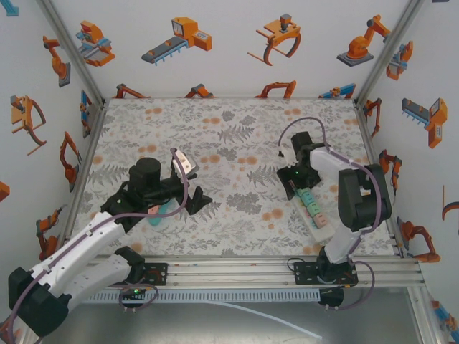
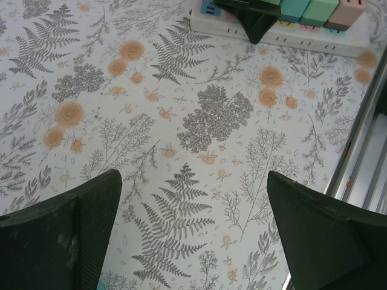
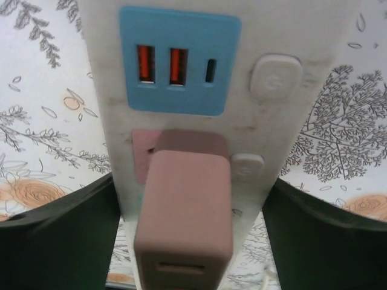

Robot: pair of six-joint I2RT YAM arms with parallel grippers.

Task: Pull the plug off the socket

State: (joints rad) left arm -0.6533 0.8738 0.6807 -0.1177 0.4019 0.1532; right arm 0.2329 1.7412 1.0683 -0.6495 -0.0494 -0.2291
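Right arm bent down at right of frame, right claw spread astride pink plug in power strip; left claw spread wide, hovering over table

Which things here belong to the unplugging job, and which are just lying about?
In the job: power strip, pink plug seated in it, right gripper straddling both.
Lying about: teal plug, green plug, small teal item under the left arm.
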